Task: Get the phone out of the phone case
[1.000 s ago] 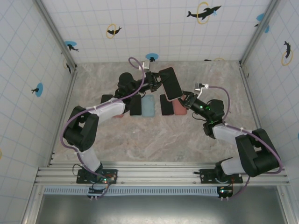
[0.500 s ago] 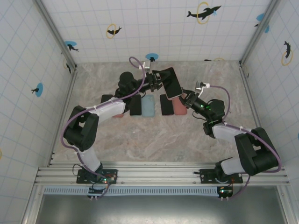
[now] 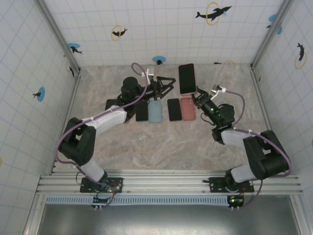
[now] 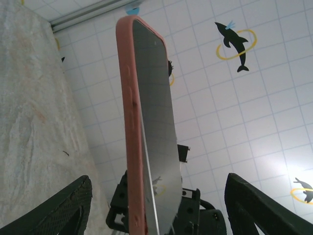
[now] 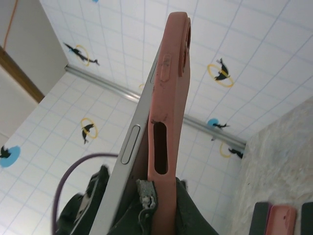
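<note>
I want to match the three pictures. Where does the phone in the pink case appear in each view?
Top external: cased phone upper middle, in the right gripper.
Left wrist: centre, upright, screen facing right.
Right wrist: centre, seen edge-on.
Shared: dolphin stickers on tiled walls.

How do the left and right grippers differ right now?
The left gripper has its fingers spread open and holds nothing; the right gripper is shut on one end of the pink-cased phone. The left gripper sits apart from that phone, while the right gripper holds it off the table. Both are black and face that phone.
</note>
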You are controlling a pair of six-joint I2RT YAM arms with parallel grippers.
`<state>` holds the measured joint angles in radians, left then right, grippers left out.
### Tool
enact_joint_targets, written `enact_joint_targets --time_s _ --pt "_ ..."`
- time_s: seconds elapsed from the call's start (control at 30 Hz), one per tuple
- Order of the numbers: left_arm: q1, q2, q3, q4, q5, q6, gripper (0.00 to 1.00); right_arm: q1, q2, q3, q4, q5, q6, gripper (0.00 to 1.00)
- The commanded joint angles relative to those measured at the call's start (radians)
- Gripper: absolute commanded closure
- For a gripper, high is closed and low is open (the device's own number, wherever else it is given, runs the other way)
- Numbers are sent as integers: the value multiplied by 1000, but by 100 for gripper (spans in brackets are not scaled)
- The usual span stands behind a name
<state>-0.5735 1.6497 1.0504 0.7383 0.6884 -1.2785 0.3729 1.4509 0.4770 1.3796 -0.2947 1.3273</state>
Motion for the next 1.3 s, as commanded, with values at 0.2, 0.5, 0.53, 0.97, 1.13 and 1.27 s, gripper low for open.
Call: enact_joint_targets --time_s 0.2,0.5,0.53,0.97,1.13,1.27 --pt "-109 -68 -66 90 -174 -148 35 57 95 123 148 173 -106 90" --pt "-152 -45 -66 157 -250 -242 43 105 155 147 213 217 -133 91" --pt "-155 -38 -66 161 -254 -249 43 111 155 148 210 219 -142 91" --pt "-175 -28 -115 148 -287 -248 46 152 173 155 237 295 -160 91" --pt "-178 -24 -132 187 -309 -261 47 157 180 164 247 290 -151 91" --pt "-178 -18 -113 207 -326 -272 48 157 169 158 226 281 -162 91"
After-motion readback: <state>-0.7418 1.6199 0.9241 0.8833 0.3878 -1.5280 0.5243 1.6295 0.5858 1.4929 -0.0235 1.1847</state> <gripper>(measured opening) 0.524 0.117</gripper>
